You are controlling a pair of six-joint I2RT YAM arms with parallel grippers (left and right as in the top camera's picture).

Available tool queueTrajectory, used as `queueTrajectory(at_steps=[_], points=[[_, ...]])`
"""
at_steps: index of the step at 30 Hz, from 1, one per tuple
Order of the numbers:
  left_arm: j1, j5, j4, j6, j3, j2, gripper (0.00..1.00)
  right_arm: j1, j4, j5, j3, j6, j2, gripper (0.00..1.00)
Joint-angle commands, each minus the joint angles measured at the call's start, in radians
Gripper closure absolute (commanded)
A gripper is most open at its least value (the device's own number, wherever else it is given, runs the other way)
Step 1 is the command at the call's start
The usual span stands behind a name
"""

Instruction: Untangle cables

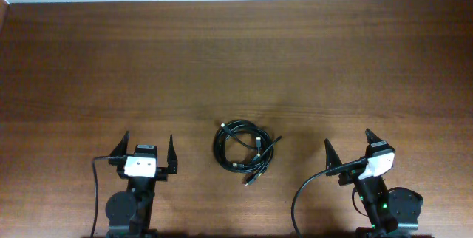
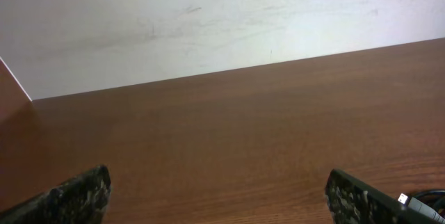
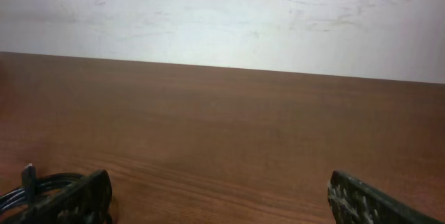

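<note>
The cables (image 1: 244,151) lie as one tangled coil of thin black cords with small metal plug tips on the wooden table (image 1: 236,60), between the two arms. My left gripper (image 1: 148,146) is open and empty, left of the coil. My right gripper (image 1: 347,143) is open and empty, right of the coil. In the left wrist view the fingers (image 2: 219,196) are spread with bare wood between them, and a bit of cable (image 2: 425,199) shows at the lower right. In the right wrist view the fingers (image 3: 219,195) are spread, and part of the coil (image 3: 28,186) shows at the lower left.
A pale wall (image 2: 208,22) runs behind the table's far edge. A thicker black arm wire (image 1: 307,190) curves by the right arm's base, and another (image 1: 96,186) by the left arm's base.
</note>
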Motion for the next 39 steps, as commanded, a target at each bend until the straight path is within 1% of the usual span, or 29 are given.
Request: queueTrajectory(at_steps=[1, 3, 4, 5, 6, 7, 9, 11, 14, 15, 18, 20, 21, 22, 23, 24, 25, 26, 28, 29, 30, 31, 32, 33, 34, 35, 37, 38, 39], points=[[-0.003, -0.014, -0.01, -0.009, -0.001, -0.006, 0.01, 0.01, 0.0, 0.005, -0.009, 0.012, -0.005, 0.01], [-0.003, -0.014, -0.01, -0.009, -0.001, -0.006, 0.01, 0.01, 0.0, -0.003, -0.009, 0.013, -0.005, 0.01], [-0.003, 0.027, -0.005, -0.054, 0.0, -0.006, 0.01, 0.01, 0.001, 0.001, -0.009, 0.012, -0.005, 0.01], [-0.003, 0.188, 0.028, -0.116, 0.0, -0.006, 0.01, 0.01, 0.009, 0.0, -0.009, 0.013, -0.005, 0.01], [-0.003, 0.265, 0.03, -0.118, 0.005, -0.006, 0.01, 0.01, 0.02, -0.008, -0.008, 0.082, -0.005, 0.01], [-0.003, 0.296, 0.008, -0.15, 0.026, -0.005, 0.01, 0.01, 0.08, -0.077, 0.0, 0.194, -0.005, 0.01], [-0.003, 0.293, -0.166, -0.148, 0.176, 0.014, 0.01, 0.01, 0.06, -0.189, 0.097, 0.196, -0.002, 0.01], [-0.003, 0.294, -0.255, -0.148, 0.335, 0.081, 0.01, 0.01, -0.113, -0.216, 0.27, 0.196, 0.03, 0.01], [-0.003, 0.337, -0.456, -0.198, 0.646, 0.282, 0.01, 0.01, -0.478, -0.269, 0.63, 0.195, 0.176, 0.01], [-0.003, 0.397, -0.562, -0.205, 0.777, 0.402, 0.01, 0.01, -0.668, -0.274, 0.803, 0.193, 0.281, 0.01], [-0.003, 0.543, -0.753, -0.234, 1.027, 0.644, 0.01, 0.01, -1.022, -0.285, 1.099, 0.184, 0.534, 0.01], [-0.003, 0.63, -0.775, -0.237, 1.049, 0.705, 0.01, 0.01, -1.04, -0.285, 1.134, 0.185, 0.63, 0.02], [-0.003, 0.658, -0.815, -0.135, 1.049, 0.738, 0.01, 0.01, -1.078, -0.285, 1.134, 0.182, 0.669, 0.01], [-0.003, 0.667, -0.879, -0.043, 1.049, 0.768, 0.01, 0.01, -1.124, -0.285, 1.134, 0.099, 0.719, 0.01], [-0.005, 0.628, -0.943, 0.004, 1.049, 0.811, 0.01, 0.01, -1.151, -0.285, 1.134, -0.005, 0.765, 0.01], [-0.021, 0.542, -0.976, 0.004, 1.049, 0.856, 0.01, 0.01, -1.161, -0.274, 1.134, -0.101, 0.821, 0.01], [-0.072, 0.473, -0.988, 0.004, 1.049, 0.925, 0.01, 0.015, -1.18, -0.182, 1.134, -0.201, 0.907, 0.01], [-0.106, 0.455, -0.982, 0.004, 1.049, 0.951, 0.02, 0.038, -1.182, -0.169, 1.134, -0.214, 0.957, 0.01], [-0.201, 0.396, -0.937, 0.02, 1.049, 1.014, 0.01, 0.205, -1.147, -0.104, 1.134, -0.214, 1.131, 0.02], [-0.227, 0.396, -0.933, 0.048, 1.049, 1.036, 0.01, 0.28, -1.112, -0.084, 1.134, -0.214, 1.183, 0.07], [-0.264, 0.397, -0.941, 0.091, 1.049, 1.078, 0.01, 0.393, -1.038, -0.074, 1.134, -0.209, 1.213, 0.08], [-0.282, 0.397, -0.941, 0.101, 1.049, 1.101, 0.01, 0.446, -0.99, -0.072, 1.134, -0.182, 1.209, 0.08], [-0.301, 0.395, -0.937, 0.101, 1.049, 1.135, 0.01, 0.504, -0.921, -0.031, 1.135, -0.11, 1.192, 0.08], [-0.307, 0.391, -0.925, 0.101, 1.049, 1.202, 0.01, 0.564, -0.845, 0.094, 1.136, 0.018, 1.137, 0.07], [-0.307, 0.377, -0.912, 0.101, 1.049, 1.284, 0.01, 0.573, -0.851, 0.295, 1.136, 0.19, 1.115, 0.03], [-0.307, 0.378, -0.884, 0.1, 1.049, 1.33, 0.06, 0.573, -0.904, 0.475, 1.135, 0.401, 1.134, 0.03], [-0.307, 0.369, -0.814, 0.066, 1.049, 1.338, 0.09, 0.573, -0.935, 0.555, 1.13, 0.718, 1.188, 0.03], [-0.307, 0.367, -0.775, 0.066, 1.049, 1.333, 0.1, 0.573, -0.929, 0.554, 1.128, 0.952, 1.259, 0.03], [-0.307, 0.367, -0.769, 0.066, 1.049, 1.333, 0.09, 0.579, -0.928, 0.546, 1.118, 1.047, 1.318, 0.03]])
